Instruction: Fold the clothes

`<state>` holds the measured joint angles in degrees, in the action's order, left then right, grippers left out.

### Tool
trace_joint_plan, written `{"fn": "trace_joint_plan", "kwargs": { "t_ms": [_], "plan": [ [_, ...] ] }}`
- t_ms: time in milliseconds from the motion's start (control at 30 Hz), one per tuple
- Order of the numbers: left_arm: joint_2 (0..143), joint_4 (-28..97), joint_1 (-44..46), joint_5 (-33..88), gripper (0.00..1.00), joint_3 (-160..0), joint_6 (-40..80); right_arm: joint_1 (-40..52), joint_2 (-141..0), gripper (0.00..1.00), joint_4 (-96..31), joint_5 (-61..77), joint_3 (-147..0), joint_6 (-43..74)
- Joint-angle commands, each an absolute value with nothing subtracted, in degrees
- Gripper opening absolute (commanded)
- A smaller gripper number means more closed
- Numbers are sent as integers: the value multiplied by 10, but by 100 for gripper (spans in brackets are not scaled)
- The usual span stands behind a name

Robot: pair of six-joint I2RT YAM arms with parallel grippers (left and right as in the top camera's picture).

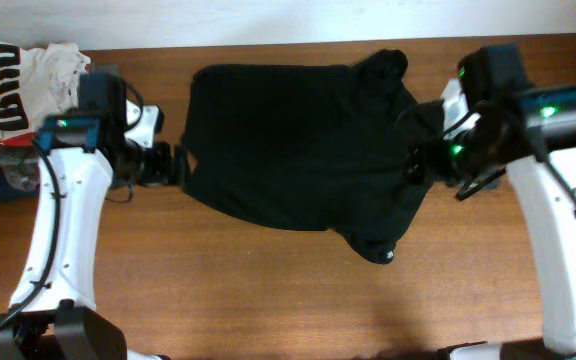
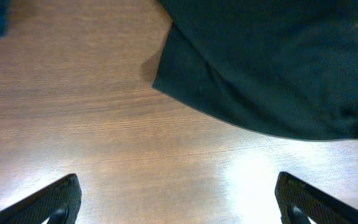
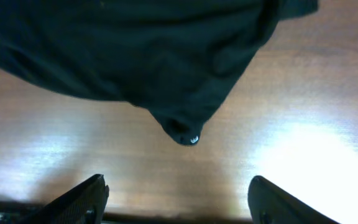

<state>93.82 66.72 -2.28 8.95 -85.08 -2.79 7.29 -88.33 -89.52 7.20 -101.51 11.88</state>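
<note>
Wood-grain brown bench [image 1: 268, 295] seen from overhead, with two white arms entering from the lower left and lower right. The plain black soft-fabric T-shirt [image 1: 298, 140] lies in the upper centre of the frame, its body spread roughly flat and its ends bunched into lumps at the upper right and lower right. No crisp fold line is apparent, so the folding is judged barely begun, with the smoothing and every fold yet to do. The left fingers [image 2: 55, 202] stand wide apart and empty just beside the shirt's left edge. The right fingers [image 3: 86, 196] are likewise spread, gripping nothing, at its right edge. Only the overhead view shows the crumpled white garment with black-and-red print [image 1: 28, 80] on a dark folded pile [image 1: 3, 180] at the upper left. Only the wrist views show bare wood between the fingers, and the right wrist view gives a close look at a rounded tip of cloth bearing a small pale spot.
</note>
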Motion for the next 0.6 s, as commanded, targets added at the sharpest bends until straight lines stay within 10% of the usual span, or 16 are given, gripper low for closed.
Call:
{"fn": "trace_joint_plan", "kwargs": {
  "t_ms": [0, 567],
  "plan": [
    [919, 620, -23, 112, 99, -776, -63, 84, -825, 77, -848, 71, -893, 160],
    [954, 184, -23, 142, 91, -554, -113, 84, -712, 70, -682, 159, -584, 171]
  ]
}}
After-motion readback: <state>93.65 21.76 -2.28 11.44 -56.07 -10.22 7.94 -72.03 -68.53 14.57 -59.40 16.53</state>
